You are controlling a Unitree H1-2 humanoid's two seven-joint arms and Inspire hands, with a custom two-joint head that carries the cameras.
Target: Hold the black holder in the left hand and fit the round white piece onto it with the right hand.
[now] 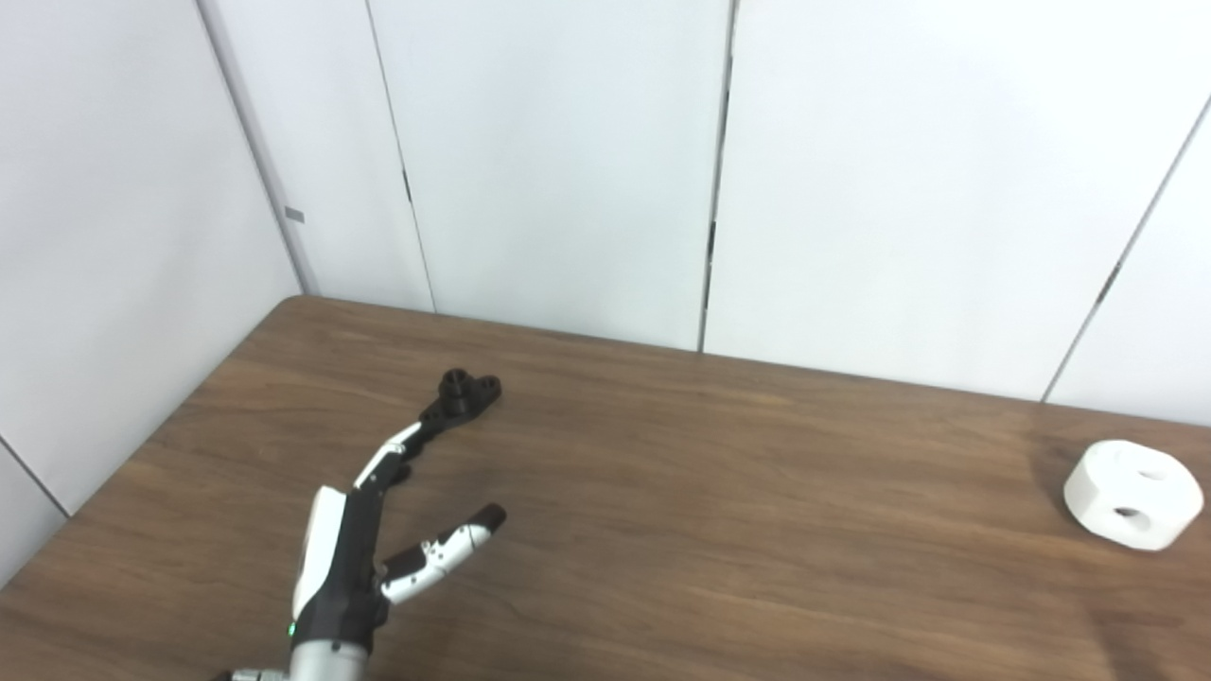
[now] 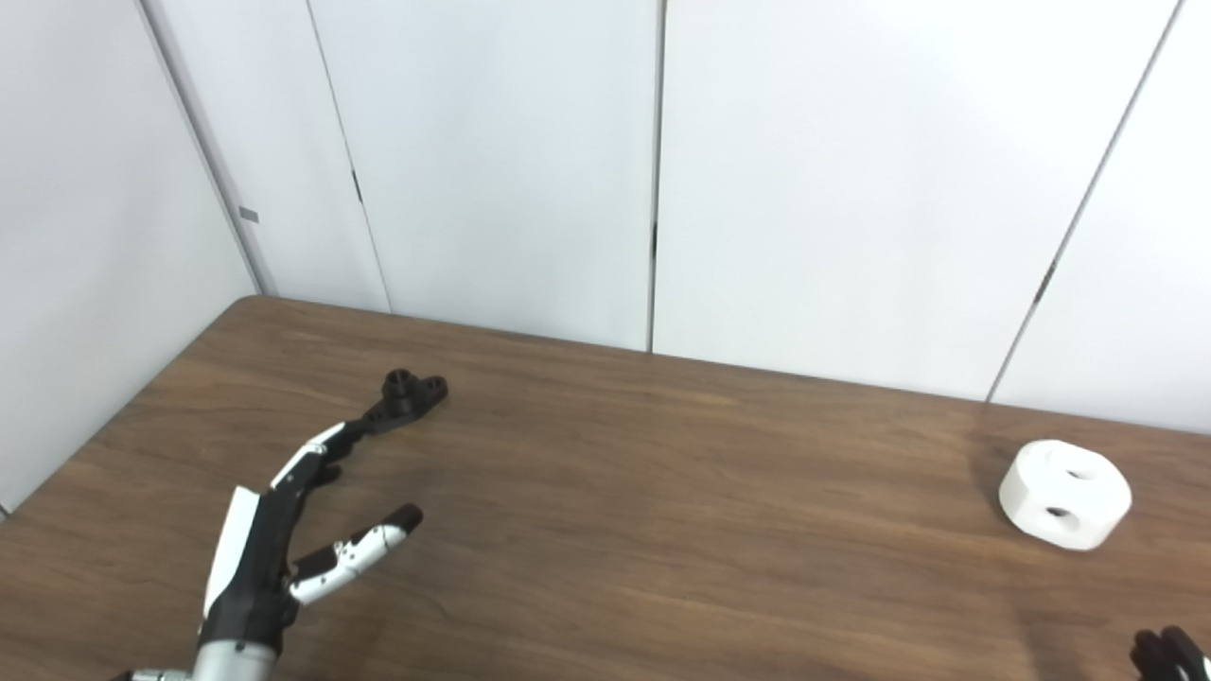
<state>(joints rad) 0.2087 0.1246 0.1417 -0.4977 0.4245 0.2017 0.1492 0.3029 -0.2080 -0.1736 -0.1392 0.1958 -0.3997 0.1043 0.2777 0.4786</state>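
Observation:
A small black holder (image 1: 464, 395) lies flat on the brown table (image 1: 710, 492) at the left. My left hand (image 1: 369, 539) reaches up from the bottom edge, open, thumb spread to the right; its fingertips (image 1: 407, 437) end right at the holder's near end, and I cannot tell if they touch it. The round white piece (image 1: 1132, 493) with two holes rests far to the right on the table. In the right eye view only dark fingertips (image 2: 1166, 653) of my right hand (image 2: 1168, 654) show at the bottom right corner, well short of the white piece (image 2: 1064, 492).
White wall panels (image 1: 568, 161) stand right behind the table's far edge, and another panel (image 1: 104, 236) runs along its left edge. The table's left rear corner (image 1: 293, 301) is near the holder.

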